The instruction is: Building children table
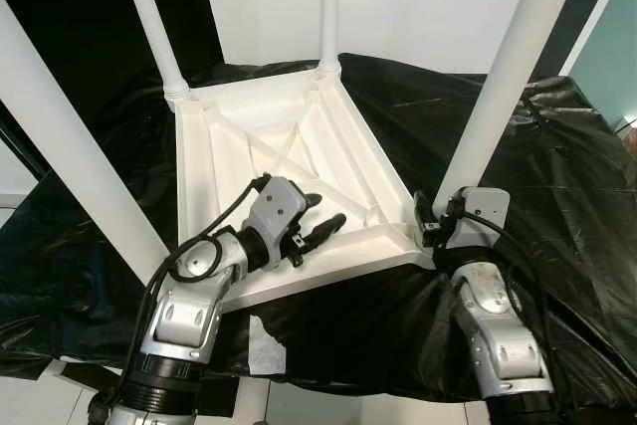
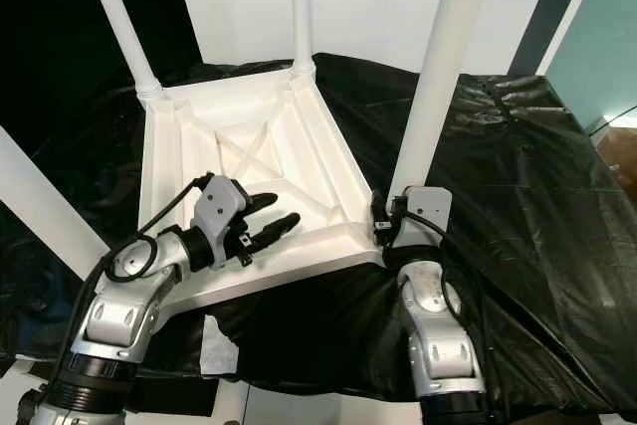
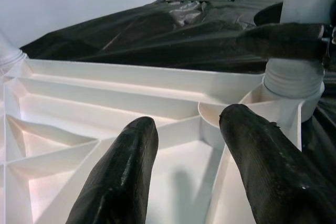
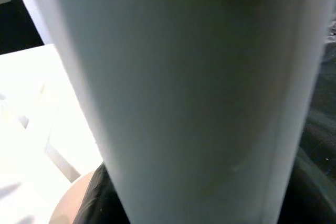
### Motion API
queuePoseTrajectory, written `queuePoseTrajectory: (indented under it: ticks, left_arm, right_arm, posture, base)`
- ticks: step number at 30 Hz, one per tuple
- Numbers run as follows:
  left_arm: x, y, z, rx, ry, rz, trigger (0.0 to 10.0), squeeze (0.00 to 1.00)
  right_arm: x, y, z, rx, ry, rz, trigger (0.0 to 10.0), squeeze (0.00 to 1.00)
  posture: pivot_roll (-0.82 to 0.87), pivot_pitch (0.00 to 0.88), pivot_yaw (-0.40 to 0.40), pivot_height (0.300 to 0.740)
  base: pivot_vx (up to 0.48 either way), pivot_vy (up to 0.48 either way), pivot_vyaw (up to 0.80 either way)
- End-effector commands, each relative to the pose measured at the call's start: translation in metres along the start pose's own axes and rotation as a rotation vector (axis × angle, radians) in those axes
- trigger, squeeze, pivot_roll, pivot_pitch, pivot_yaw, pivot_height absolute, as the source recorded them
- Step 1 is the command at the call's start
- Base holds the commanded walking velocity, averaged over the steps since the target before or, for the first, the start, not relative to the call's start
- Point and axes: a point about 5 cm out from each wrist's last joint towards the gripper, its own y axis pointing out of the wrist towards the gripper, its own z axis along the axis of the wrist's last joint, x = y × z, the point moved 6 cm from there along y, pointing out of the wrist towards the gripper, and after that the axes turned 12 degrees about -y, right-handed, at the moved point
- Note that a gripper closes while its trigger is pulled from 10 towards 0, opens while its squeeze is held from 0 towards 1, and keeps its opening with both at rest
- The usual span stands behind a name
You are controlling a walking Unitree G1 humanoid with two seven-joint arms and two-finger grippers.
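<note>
A white children's table [image 1: 231,143] lies upside down on a black sheet, its ribbed underside facing up and its legs standing upright. My left gripper [image 1: 328,209] is open and hovers low over the ribs near the front rim, with nothing between its fingers [image 3: 121,182]. My right gripper [image 1: 435,218] is at the foot of the near right leg [image 1: 508,67], shut on it just above the socket. In the left wrist view one of its fingers [image 3: 283,40] crosses that leg's base [image 3: 294,77]. The leg [image 4: 199,87] looms close in the right wrist view.
The black sheet [image 1: 557,166] covers the whole work surface and hangs over its front edge. A white paper scrap [image 1: 267,345] lies under the sheet's front fold. The near left leg [image 1: 60,146] rises close beside my left arm. A white wall stands behind.
</note>
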Motion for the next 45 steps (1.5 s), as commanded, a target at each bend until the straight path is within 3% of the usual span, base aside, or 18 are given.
queuePoseTrajectory:
  ticks: [1,5,6,10,14,22,23,27,31,33,40,41,42,43,45]
  left_arm:
    - [-0.015,0.001,0.000,0.016,-0.007,0.121,10.0,0.00]
    - [-0.012,0.004,0.001,0.022,-0.006,0.105,10.0,0.00]
    - [-0.005,0.007,0.001,0.028,-0.007,0.082,10.0,0.00]
    - [0.003,0.009,-0.001,0.026,-0.010,0.053,10.0,0.00]
    - [0.015,0.015,-0.002,0.026,-0.020,0.002,10.0,0.00]
    - [0.024,0.016,-0.001,0.027,-0.028,-0.041,10.0,0.00]
    - [0.027,0.014,-0.002,0.022,-0.033,-0.056,10.0,0.00]
    - [0.035,0.007,-0.008,0.001,-0.023,-0.096,10.0,0.00]
    - [0.042,-0.003,-0.014,-0.025,-0.030,-0.134,10.0,0.00]
    - [0.042,-0.003,-0.014,-0.025,-0.030,-0.134,10.0,0.00]
    - [0.046,-0.007,-0.029,-0.074,-0.094,-0.082,10.0,0.00]
    - [0.047,-0.007,-0.033,-0.087,-0.105,-0.070,10.0,0.00]
    - [0.047,-0.007,-0.033,-0.087,-0.105,-0.070,10.0,0.00]
    - [0.046,-0.007,-0.039,-0.094,-0.108,-0.039,10.0,0.00]
    - [0.046,-0.007,-0.039,-0.094,-0.108,-0.039,10.0,0.00]
  right_arm:
    - [0.004,-0.005,-0.020,-0.089,-0.018,-0.024,10.0,0.00]
    - [0.005,-0.005,-0.017,-0.082,-0.031,-0.023,10.0,0.02]
    - [0.007,-0.005,-0.013,-0.061,-0.024,-0.025,10.0,1.00]
    - [0.005,-0.004,-0.007,-0.027,-0.039,0.012,10.0,1.00]
    - [0.004,-0.008,0.001,0.036,-0.040,0.125,10.0,1.00]
    - [0.011,-0.012,0.004,0.083,-0.036,0.271,10.0,1.00]
    - [0.015,-0.010,0.003,0.088,-0.045,0.321,10.0,0.00]
    - [0.018,-0.007,0.003,0.097,-0.063,0.428,10.0,0.00]
    - [0.009,-0.004,0.004,0.116,-0.095,0.579,10.0,0.00]
    - [0.009,-0.004,0.004,0.116,-0.095,0.579,10.0,0.00]
    - [-0.018,-0.002,-0.002,0.106,-0.126,0.812,10.0,0.00]
    - [-0.023,-0.002,-0.004,0.108,-0.138,0.850,9.2,0.00]
    - [-0.023,-0.002,-0.004,0.108,-0.138,0.850,9.2,0.00]
    - [-0.029,0.000,-0.004,0.114,-0.154,0.884,8.3,0.00]
    - [-0.029,0.000,-0.004,0.114,-0.154,0.884,8.3,0.00]
  posture:
    - [0.00,0.056,0.010,0.740]
    - [0.00,0.046,0.007,0.740]
    - [-0.01,0.040,0.011,0.740]
    - [-0.02,0.036,0.015,0.740]
    - [-0.03,0.022,0.016,0.740]
    - [-0.04,0.011,0.022,0.740]
    - [-0.05,0.004,0.025,0.740]
    - [-0.05,0.000,0.029,0.740]
    - [-0.04,0.000,0.033,0.740]
    - [-0.04,0.000,0.033,0.740]
    - [-0.02,0.000,0.039,0.740]
    - [-0.02,0.000,0.039,0.740]
    - [-0.02,0.000,0.039,0.740]
    - [-0.02,0.000,0.038,0.740]
    - [-0.02,0.000,0.038,0.740]
  base:
    - [0.000,0.000,0.00]
    - [0.000,0.000,0.00]
    - [0.000,0.000,0.00]
    - [0.000,0.000,0.00]
    - [0.000,0.000,0.00]
    - [0.000,0.000,0.00]
    - [0.000,0.000,0.00]
    - [0.000,0.000,0.00]
    - [0.000,0.000,0.00]
    - [0.000,0.000,0.00]
    - [0.000,0.000,0.00]
    - [0.000,0.000,0.00]
    - [0.000,0.000,0.00]
    - [0.000,0.000,0.00]
    - [0.000,0.000,0.00]
